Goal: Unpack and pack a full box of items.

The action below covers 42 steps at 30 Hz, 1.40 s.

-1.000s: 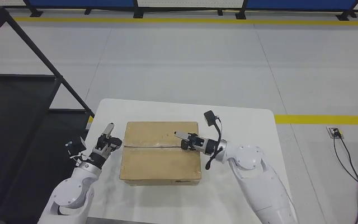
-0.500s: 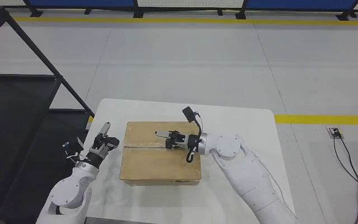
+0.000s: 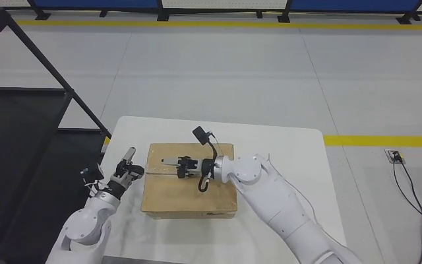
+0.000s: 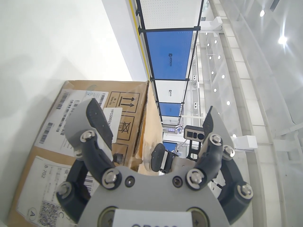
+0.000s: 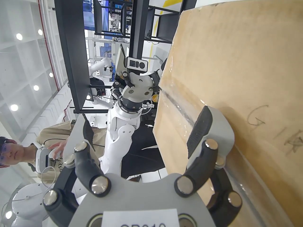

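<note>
The closed cardboard box [image 3: 190, 187] sat mid-table [image 3: 283, 152]. The right gripper [image 3: 169, 162] lay spread open along its taped seam [image 5: 176, 106], while the left gripper [image 3: 130, 162] stood open beside the box's end. The seam would likely part best with one fingertip pressed firmly along the tape, with the left bracing the box.

cardboard box [image 3: 178, 198] | brown, top flaps shut, clear tape along centre seam, barcode labels on one side | lies flat | middle of white table [image 3: 283, 145]
</note>
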{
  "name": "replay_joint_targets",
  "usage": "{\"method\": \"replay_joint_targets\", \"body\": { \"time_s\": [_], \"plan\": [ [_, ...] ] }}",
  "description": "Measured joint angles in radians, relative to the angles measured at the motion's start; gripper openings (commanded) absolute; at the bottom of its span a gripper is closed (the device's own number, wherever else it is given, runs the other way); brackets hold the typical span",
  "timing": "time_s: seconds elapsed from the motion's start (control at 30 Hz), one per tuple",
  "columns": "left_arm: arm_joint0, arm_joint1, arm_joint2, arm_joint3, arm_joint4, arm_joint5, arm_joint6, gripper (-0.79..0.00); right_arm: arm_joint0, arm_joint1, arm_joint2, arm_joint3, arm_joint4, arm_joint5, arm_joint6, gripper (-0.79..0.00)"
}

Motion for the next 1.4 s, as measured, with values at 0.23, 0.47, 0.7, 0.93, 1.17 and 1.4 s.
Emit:
{"method": "replay_joint_targets", "body": {
  "time_s": [0.23,0.47,0.7,0.93,1.17,1.4],
  "plan": [
    [0.013,-0.001,0.010,-0.014,0.007,-0.005,-0.020,0.000,0.044,-0.038,-0.041,0.076,0.033,-0.039,-0.009,0.000],
    [0.032,-0.002,0.017,-0.035,0.009,-0.015,-0.032,0.000,0.074,-0.073,-0.065,0.142,0.069,-0.078,-0.022,0.000],
    [0.043,-0.004,0.022,-0.051,0.002,-0.016,-0.036,0.000,0.096,-0.107,-0.083,0.208,0.115,-0.118,0.018,0.000],
    [0.047,-0.005,0.023,-0.057,-0.001,-0.017,-0.039,0.000,0.107,-0.135,-0.102,0.250,0.132,-0.144,0.068,0.000],
    [0.051,-0.005,0.020,-0.061,0.000,-0.019,-0.042,0.000,0.113,-0.152,-0.110,0.280,0.123,-0.166,0.066,0.000],
    [0.055,-0.005,0.014,-0.058,0.005,-0.021,-0.044,0.000,0.118,-0.152,-0.090,0.305,0.106,-0.174,0.020,0.000]
  ]
}}
